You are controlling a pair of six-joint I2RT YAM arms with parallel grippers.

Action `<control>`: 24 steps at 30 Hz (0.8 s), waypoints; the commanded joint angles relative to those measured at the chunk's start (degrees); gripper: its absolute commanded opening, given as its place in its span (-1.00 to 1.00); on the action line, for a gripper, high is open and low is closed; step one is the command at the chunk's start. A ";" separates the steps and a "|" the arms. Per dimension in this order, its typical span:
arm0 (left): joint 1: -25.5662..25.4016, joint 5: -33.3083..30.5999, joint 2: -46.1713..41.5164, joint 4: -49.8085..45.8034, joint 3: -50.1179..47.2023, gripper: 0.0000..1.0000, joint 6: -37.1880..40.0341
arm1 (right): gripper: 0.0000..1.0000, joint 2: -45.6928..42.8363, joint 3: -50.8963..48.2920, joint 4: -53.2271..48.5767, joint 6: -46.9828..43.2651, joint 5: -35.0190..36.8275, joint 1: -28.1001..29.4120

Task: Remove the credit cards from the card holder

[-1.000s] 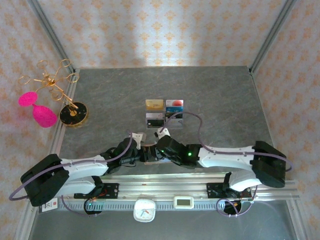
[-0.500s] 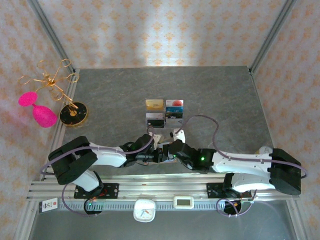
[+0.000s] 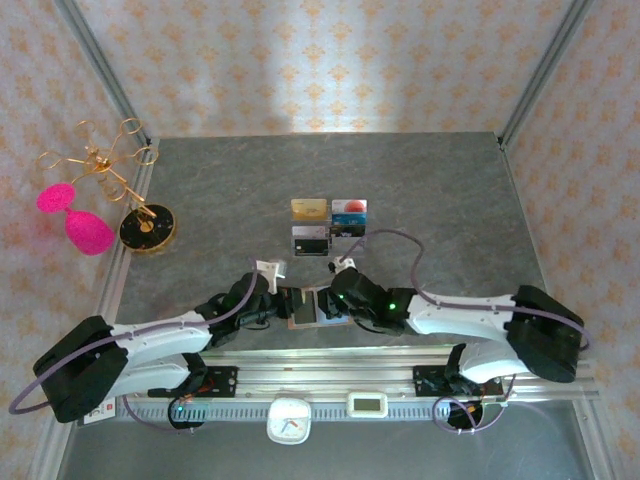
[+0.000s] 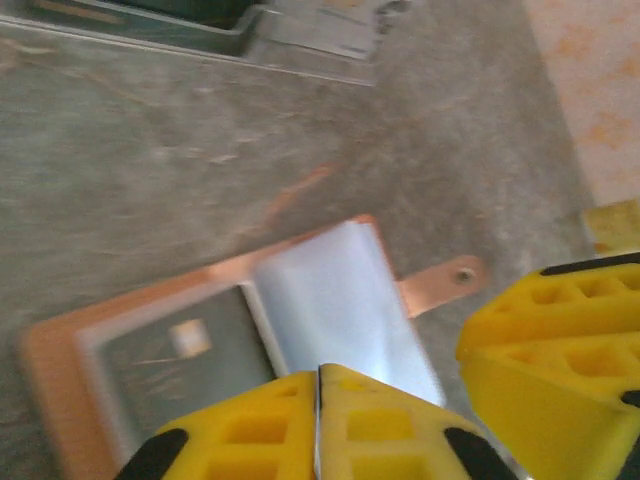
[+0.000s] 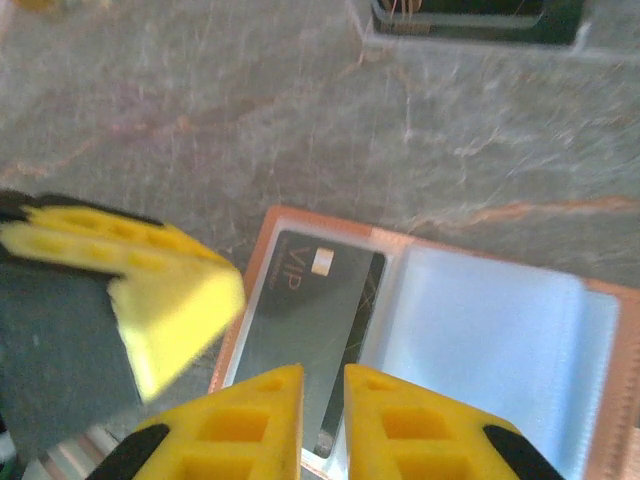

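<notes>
Where the counter comes closest to the arms, the left gripper sits at the left edge of the card holder. Its two yellow fingers are pressed together with no gap — I cannot tell if any sleeve is caught between them. The card holder lies open and flat, its long side running left to right. A grey card is tucked in the left half, its long side running near to far. The clear sleeve in the right half looks empty, and the snap tab sticks out to the right. The right gripper hangs over the grey card's near end, fingers nearly together; I cannot tell if they pinch it. The card looks thin, stiff, light and slippery — the sleeve soft and floppy. I think the card's near end is the best place to hold it, pulling along its long side.
</notes>
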 commanded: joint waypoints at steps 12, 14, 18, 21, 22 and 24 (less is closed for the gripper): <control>1.32 -0.91 5.19 0.91 -2.79 -0.94 2.44 | -0.71 9.97 2.65 5.70 5.97 -13.50 -4.86; 1.36 -1.31 5.95 -0.55 -2.54 -0.95 2.66 | -0.71 10.91 2.84 5.49 6.33 -13.75 -5.11; 1.35 -1.48 5.13 -1.62 -3.31 -0.96 2.60 | -0.70 12.38 2.94 4.97 6.77 -13.51 -5.33; 1.29 -1.63 4.30 -2.04 -3.74 -0.95 2.62 | -0.67 12.89 2.60 4.95 7.06 -13.29 -5.51; 1.30 -1.59 4.38 -1.92 -3.81 -0.95 2.62 | -0.66 13.14 2.56 5.15 7.08 -13.33 -5.55; 1.35 -1.57 5.13 -1.85 -3.76 -0.97 2.79 | -0.66 13.74 2.69 5.01 7.08 -13.36 -5.65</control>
